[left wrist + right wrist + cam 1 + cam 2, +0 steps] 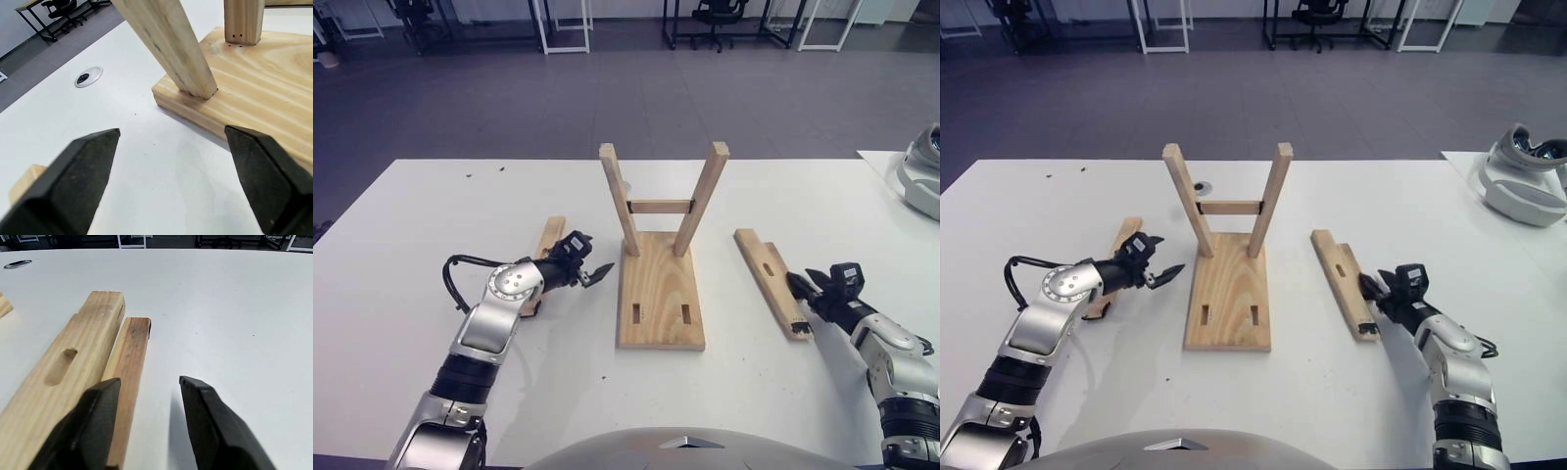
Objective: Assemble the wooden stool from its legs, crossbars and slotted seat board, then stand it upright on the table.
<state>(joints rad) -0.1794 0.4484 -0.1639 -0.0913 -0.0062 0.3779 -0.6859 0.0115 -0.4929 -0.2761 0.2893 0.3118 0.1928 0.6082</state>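
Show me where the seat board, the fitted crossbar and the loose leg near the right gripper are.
seat board [662,289], left eye view, bare middle of the face
crossbar [661,207], left eye view, middle of its length
loose leg [761,262], left eye view, its farther half

Seat board [661,294]: one, frame centre, with two empty slots [637,313]. Upright legs [620,201]: two, joined by one crossbar [661,207]. At right: one slotted leg [73,357] and one thin bar [128,362]. At left: one wooden piece [551,233], part hidden. Headset [1523,176]: one, right edge. Table grommet [88,77]: one.
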